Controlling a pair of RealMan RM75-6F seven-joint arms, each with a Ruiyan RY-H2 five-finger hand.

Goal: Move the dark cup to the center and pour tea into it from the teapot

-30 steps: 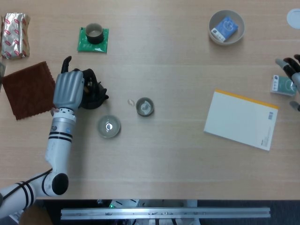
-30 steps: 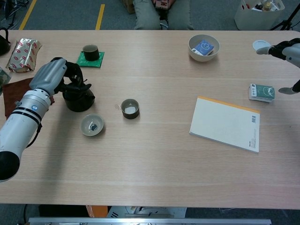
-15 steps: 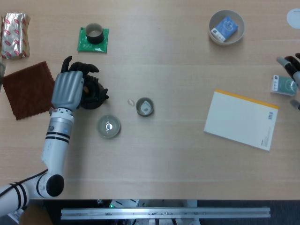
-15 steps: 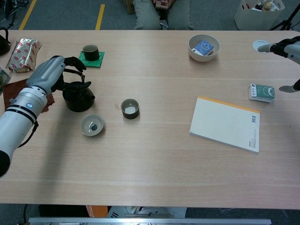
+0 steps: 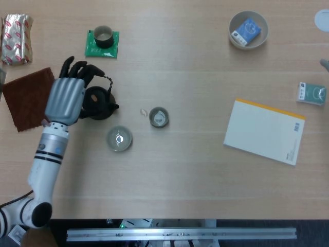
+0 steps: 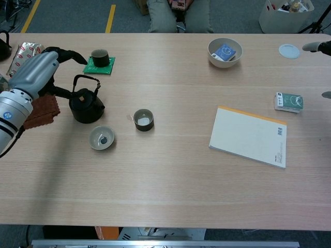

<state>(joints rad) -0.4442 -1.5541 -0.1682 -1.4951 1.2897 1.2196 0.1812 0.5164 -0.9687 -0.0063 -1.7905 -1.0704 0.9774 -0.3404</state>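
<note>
The left robot hand (image 6: 32, 75) is held spread and empty just beside the black teapot (image 6: 85, 106); the dark cup (image 6: 144, 119) stands centred, seemingly awaiting tea.

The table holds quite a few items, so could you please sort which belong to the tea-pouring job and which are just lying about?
Job: teapot, dark cup.

Lying about: notebook, brown cloth, foil packet, bowl with blue box, green coaster's cup, small open bowl.

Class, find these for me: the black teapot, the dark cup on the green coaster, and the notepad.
teapot (image 6: 86, 109), chest view, on its round body
dark cup (image 6: 100, 57), chest view, on its side wall
notepad (image 5: 264, 131), head view, middle of its cover
</note>
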